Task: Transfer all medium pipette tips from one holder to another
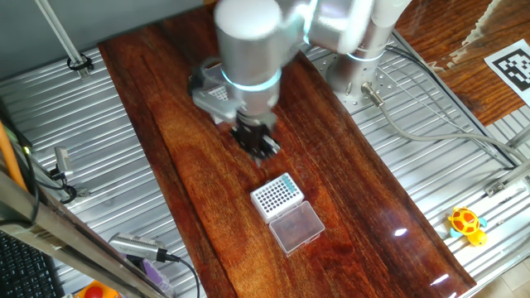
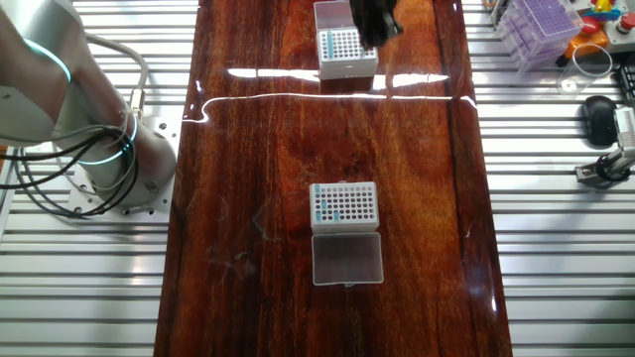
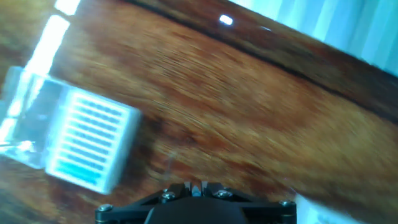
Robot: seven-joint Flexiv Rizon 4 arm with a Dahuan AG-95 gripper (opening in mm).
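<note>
This is a laboratory robot workbench. A polished red-brown wooden board (image 2: 327, 149) lies on a ribbed aluminium table (image 2: 566, 258). On the board stand small white square pipette-tip racks (image 2: 344, 204) with clear lids. Beside it sit a purple tip box (image 2: 541, 25), a black-and-white fiducial marker (image 1: 511, 64) and loose grey cables (image 1: 431, 124).

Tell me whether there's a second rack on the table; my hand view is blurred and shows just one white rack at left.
Observer: Yes, there are two white racks: the end rack and the mid-table rack.
Operator: Is the mid-table lid off?
Observer: Yes, its clear lid lies flat on the table right beside it.
Operator: Where's my gripper?
Observer: The gripper hangs between the two racks, above the wood.
</note>
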